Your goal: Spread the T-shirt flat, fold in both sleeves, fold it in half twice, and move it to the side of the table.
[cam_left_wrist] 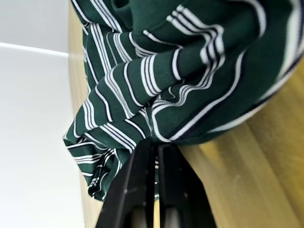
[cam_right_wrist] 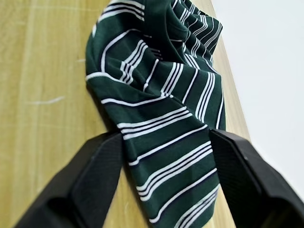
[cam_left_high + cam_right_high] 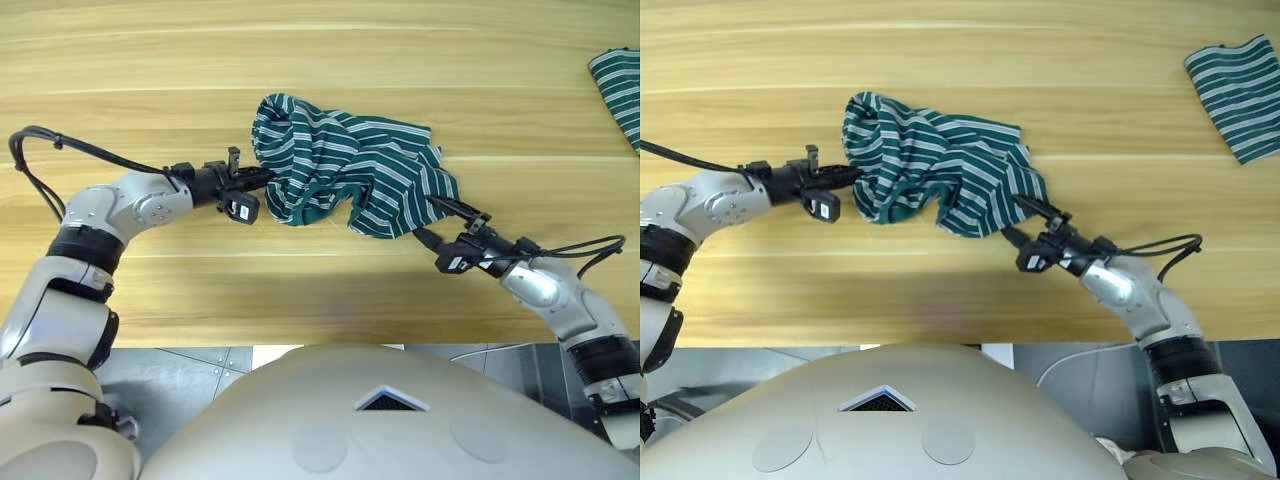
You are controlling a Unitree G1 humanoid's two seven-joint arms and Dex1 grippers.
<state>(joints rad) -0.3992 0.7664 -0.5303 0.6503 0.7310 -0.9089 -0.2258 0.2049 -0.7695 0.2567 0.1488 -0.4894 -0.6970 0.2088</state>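
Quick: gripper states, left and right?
Left gripper: shut on the T-shirt, at its bunched edge.
Right gripper: open, straddling a fold of the T-shirt, not clamped.

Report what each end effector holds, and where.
Left end effector pinches a fold at the left edge of the T-shirt. Right end effector is open, straddling its near-right corner, gripping nothing.

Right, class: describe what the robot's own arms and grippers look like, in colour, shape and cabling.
The left arm and right arm have rounded silver-grey shells with black bands at the joints. A black cable loops out by each forearm. The left gripper and right gripper are black, each with two slim tapering fingers and a small white mark on its body.
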